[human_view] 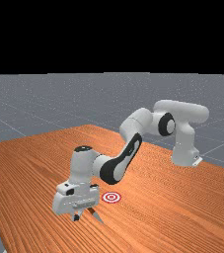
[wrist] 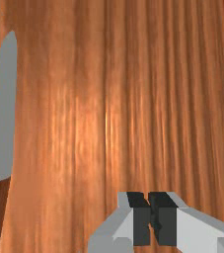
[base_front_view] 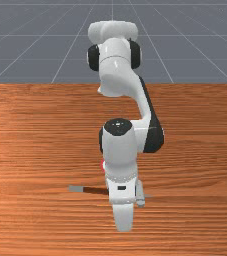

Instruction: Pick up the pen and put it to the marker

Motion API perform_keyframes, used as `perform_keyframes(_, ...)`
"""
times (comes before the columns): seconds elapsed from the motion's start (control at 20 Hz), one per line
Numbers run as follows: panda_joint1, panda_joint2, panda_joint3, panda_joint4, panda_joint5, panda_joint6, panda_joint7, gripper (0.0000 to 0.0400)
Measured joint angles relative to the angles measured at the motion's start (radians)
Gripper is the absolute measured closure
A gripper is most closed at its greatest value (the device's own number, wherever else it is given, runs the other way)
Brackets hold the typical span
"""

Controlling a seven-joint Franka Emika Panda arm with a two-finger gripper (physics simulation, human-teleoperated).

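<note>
Far view: my gripper (human_view: 76, 217) is closed, seemingly empty; pen (human_view: 98, 217) at its 4 o'clock, marker (human_view: 111, 197) at 3 o'clock.

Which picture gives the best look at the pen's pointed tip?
The wrist view: the tip is large and close there, its point uncovered, though the picture's edge cuts off one side. In the far view it is small and slim; in the front view, a thin sliver pokes out beside the arm.
</note>
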Motion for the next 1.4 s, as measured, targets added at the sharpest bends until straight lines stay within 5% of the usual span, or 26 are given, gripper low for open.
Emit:
perform_keyframes(0.05, 0.018, -0.089, -0.044, -0.199, -0.034, 0.219, 0.041, 0.0358)
perform_keyframes(0.1, 0.019, -0.097, -0.046, -0.222, -0.035, 0.268, 0.043, 0.0398)
perform_keyframes(0.2, 0.003, -0.095, -0.034, -0.215, -0.031, 0.225, 0.018, 0.0399)
perform_keyframes(0.25, 0.023, -0.058, -0.09, -0.119, -0.068, 0.099, 0.049, 0.04)
perform_keyframes(0.35, -0.041, -0.056, -0.02, -0.116, -0.029, 0.097, -0.068, 0.04)
perform_keyframes(0.55, -0.061, -0.072, -0.003, -0.149, -0.004, 0.113, -0.051, 0.04)
perform_keyframes(0.9, -0.066, -0.384, -0.02, -0.754, -0.021, 0.415, -0.032, 0.04)
perform_keyframes(1.15, -0.055, -0.451, -0.036, -0.886, -0.016, 0.476, 0.002, 0.04)
perform_keyframes(1.4, -0.116, -0.518, 0.034, -1.031, 0.005, 0.546, -0.06, 0.04)
